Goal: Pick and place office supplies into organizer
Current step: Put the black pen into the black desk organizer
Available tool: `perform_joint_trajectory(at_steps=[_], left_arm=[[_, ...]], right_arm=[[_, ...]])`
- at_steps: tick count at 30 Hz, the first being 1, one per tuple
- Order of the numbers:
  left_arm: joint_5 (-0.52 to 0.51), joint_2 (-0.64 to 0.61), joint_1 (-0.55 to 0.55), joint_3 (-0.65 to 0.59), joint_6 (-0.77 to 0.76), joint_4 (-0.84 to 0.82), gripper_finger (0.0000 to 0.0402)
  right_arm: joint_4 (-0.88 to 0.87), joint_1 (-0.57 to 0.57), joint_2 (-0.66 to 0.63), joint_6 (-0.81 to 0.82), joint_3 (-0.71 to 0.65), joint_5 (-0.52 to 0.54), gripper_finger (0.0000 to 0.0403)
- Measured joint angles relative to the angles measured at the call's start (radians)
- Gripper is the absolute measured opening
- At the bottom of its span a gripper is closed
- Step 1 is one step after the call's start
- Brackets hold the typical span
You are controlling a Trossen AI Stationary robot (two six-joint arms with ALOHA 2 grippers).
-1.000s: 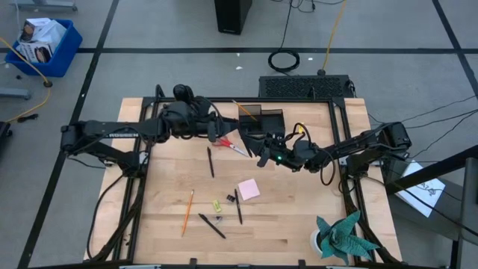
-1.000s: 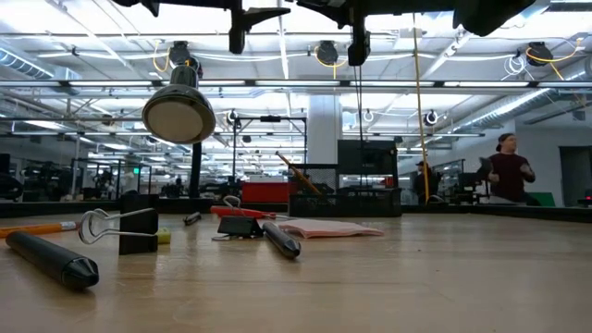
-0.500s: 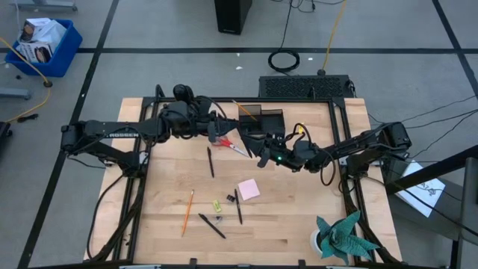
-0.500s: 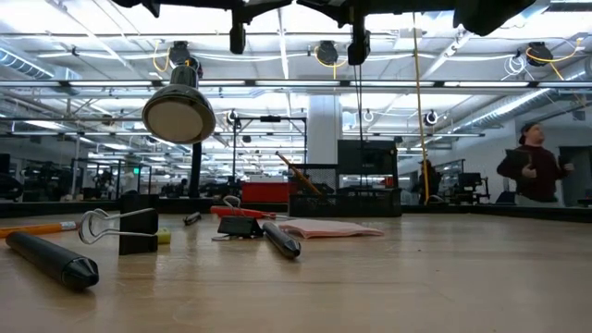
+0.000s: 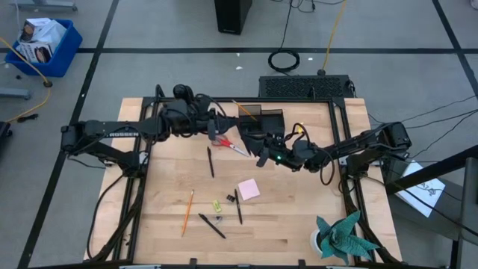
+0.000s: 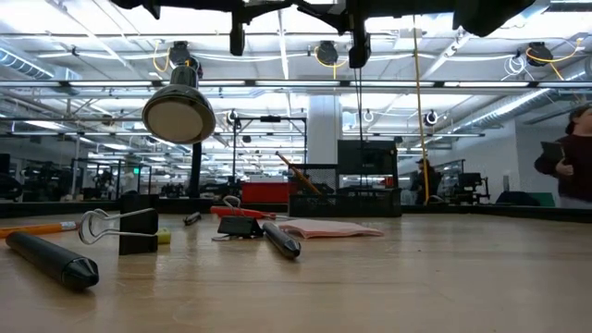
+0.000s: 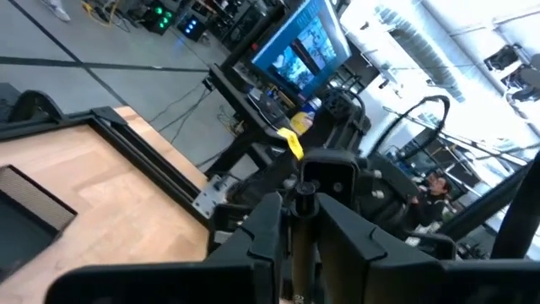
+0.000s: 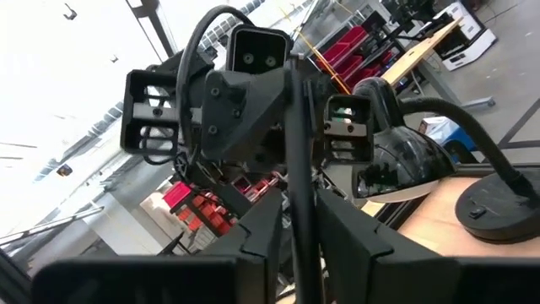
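A thin black pen [image 8: 295, 127] is held in the air between my two grippers, which face each other near the organizer [image 5: 263, 122], a black caddy at the table's far middle. My left gripper [image 5: 218, 128] is closing on it and my right gripper [image 5: 261, 155] is opening, above the red-handled scissors [image 5: 226, 142] lying on the table. A pink sticky pad [image 5: 249, 189], an orange pencil [image 5: 187, 211], three more black pens [image 5: 210, 161] [image 5: 212, 226] and small clips [image 6: 120, 227] lie flat on the wood. My left gripper has the pen's shaft [image 7: 299, 245] pinched between its two fingers. It comes in about level from the table's left, and the pen is clear of the table. My right gripper has the pen's shaft [image 8: 300, 211] between its two fingers. It comes in about level from the table's right, and the shaft reaches out past the fingertips.
A rounded black lamp-like object [image 5: 183, 93] stands at the far left behind my left arm. A teal paper plant [image 5: 343, 235] stands at the near right corner. Bare wood lies on the right half of the table [image 5: 314, 202]. A person [image 6: 572, 153] is in the room beyond.
Both arms have kept their places. In the room behind the table a person has walked toward the right.
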Motion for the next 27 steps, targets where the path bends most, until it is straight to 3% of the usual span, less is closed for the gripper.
perform_joint_trajectory(at_steps=[11, 15, 21, 27], left_arm=[[0.033, 0.000, 0.090, 0.000, 0.030, 0.003, 0.0047], [-0.013, -0.001, 0.138, 0.000, 0.100, 0.000, 0.0057], [-0.010, -0.001, 0.218, 0.000, 0.118, 0.000, 0.0051], [-0.074, 0.011, 0.273, 0.000, 0.164, 0.009, 0.0051]], right_arm=[[0.027, 0.035, -0.011, 0.018, -0.066, -0.036, 0.0111], [0.033, 0.060, -0.074, 0.064, -0.135, -0.083, 0.0109], [-0.054, 0.103, -0.265, 0.093, -0.317, 0.085, 0.0096], [0.010, 0.118, -0.452, 0.147, -0.504, 0.162, 0.0089]])
